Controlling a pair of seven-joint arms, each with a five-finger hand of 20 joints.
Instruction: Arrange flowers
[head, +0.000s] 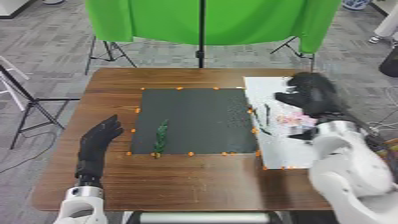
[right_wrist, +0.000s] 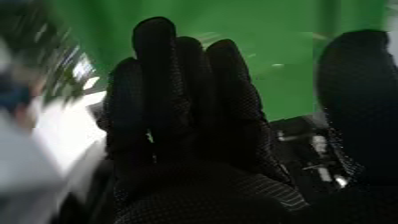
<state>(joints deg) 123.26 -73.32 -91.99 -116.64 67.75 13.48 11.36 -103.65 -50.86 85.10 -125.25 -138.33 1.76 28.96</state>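
Right hand (head: 311, 95): black glove, at the upper right of the head view, over the white sheet (head: 284, 152); digits extended, thumb standing apart, released, with nothing seen in its grasp. Pink flowers (head: 296, 119): a small loose cluster on the sheet, right of centre, just below that hand in the frame. Stems (head: 267, 114): thin, dark green, towards the sheet's left edge; exact count cannot be told. Dark mat (head: 200, 120): centre of the frame, bordered by orange markers (head: 190, 154). Green sprig (head: 162, 137): one, laid near upright in the frame, at the mat's lower left. Left hand (head: 92, 145): left of the mat, digits straight, released, seemingly waiting. Surface (head: 178, 182): brown wood, bearing all stock. Condition of work: early, by judgement; one sprig set out, flowers and stems probably still to be placed. Containers: none in use for these pieces, which lie loose on flat mat and sheet.
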